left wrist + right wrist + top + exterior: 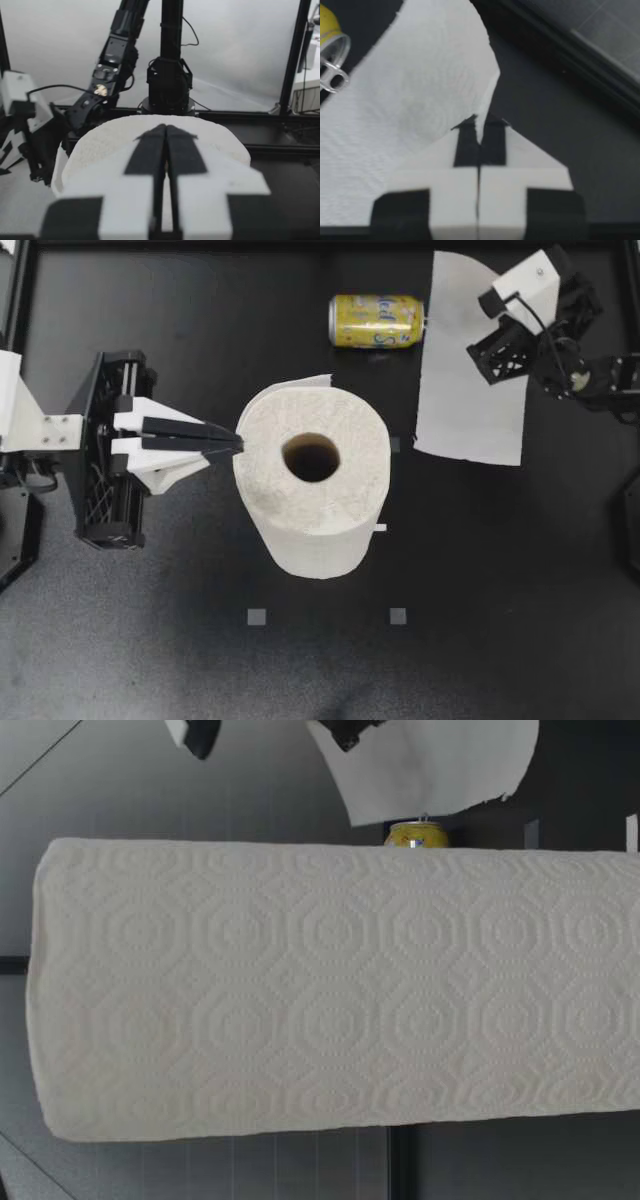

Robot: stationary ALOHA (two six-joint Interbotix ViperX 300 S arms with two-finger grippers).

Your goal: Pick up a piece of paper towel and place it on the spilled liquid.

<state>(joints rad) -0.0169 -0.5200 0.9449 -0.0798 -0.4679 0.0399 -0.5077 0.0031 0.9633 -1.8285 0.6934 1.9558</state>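
Note:
A torn-off white paper towel sheet (468, 380) hangs by its far edge from my right gripper (483, 356), which is shut on it at the back right. In the right wrist view the fingers (467, 142) pinch the sheet (410, 110) at its edge. From the low view the sheet (430, 765) drapes down toward the table. My left gripper (236, 443) is shut, its tips resting on the top rim of the upright paper towel roll (312, 480). No spilled liquid shows in any view.
A yellow can (377, 320) lies on its side just beside the sheet, its opening (331, 75) facing the paper. The roll (330, 985) fills most of the low view. Small grey squares (256, 617) mark the dark table nearer the front.

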